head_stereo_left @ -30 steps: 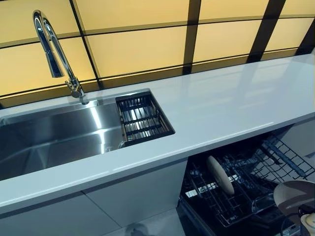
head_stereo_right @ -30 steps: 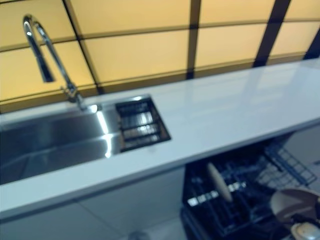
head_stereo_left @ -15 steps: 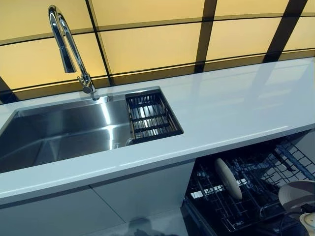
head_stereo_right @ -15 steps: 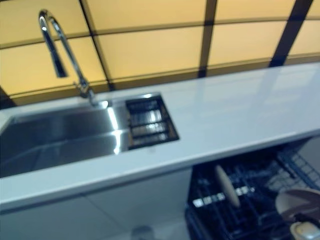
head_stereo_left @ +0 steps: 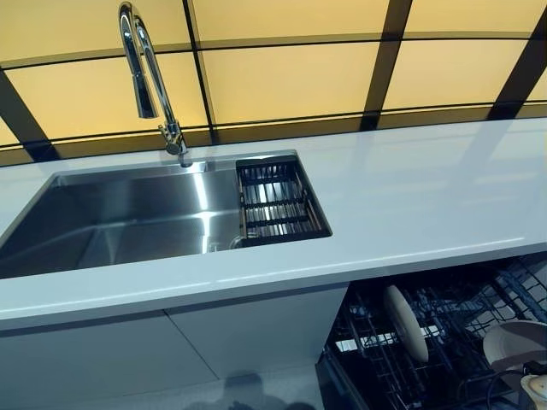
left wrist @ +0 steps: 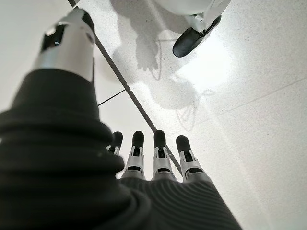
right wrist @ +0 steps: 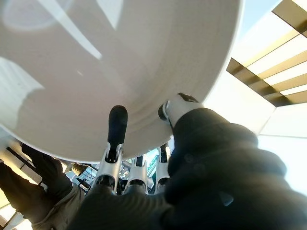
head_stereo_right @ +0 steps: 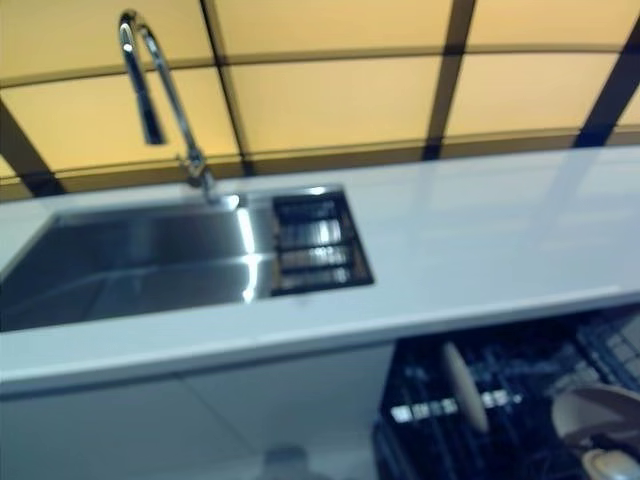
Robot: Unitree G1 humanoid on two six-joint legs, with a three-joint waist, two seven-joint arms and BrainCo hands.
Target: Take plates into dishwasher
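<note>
Right wrist view: right hand [right wrist: 144, 158] gripped a white plate [right wrist: 110, 62], fingers [right wrist: 116, 125] laid up against one face and thumb on the rim, so the plate was pinched between them. Same plate showed in the left eye view at the lower right edge [head_stereo_left: 515, 343], held over the open dishwasher rack [head_stereo_left: 444, 342], not yet in a slot.

Another plate [head_stereo_left: 405, 322] already stood upright on edge between the rack's tines, w/ free slots on either side as far as could be seen.

Left hand [left wrist: 153, 158] hung low w/ fingers straight and relaxed, holding nothing; only floor beyond it. Idle.

Worktop [head_stereo_left: 410, 196] bare; sink [head_stereo_left: 128, 222] w/ a dark drain basket [head_stereo_left: 278, 201] at its right end and a tap [head_stereo_left: 149, 77] behind. No plates seen on worktop or in sink, though part of the sink was out of view.

Step in hand (judgement): placing phase, plate carried and approaching the rack. Approx. halfway or later, given one plate racked and one in hand.

Next move calls for: tip the plate to stand on edge, line it up parallel to the racked plate, lower it into a free slot beside that one, then let go. Clearance under the worktop edge looked tight; keep the plate low on approach.
</note>
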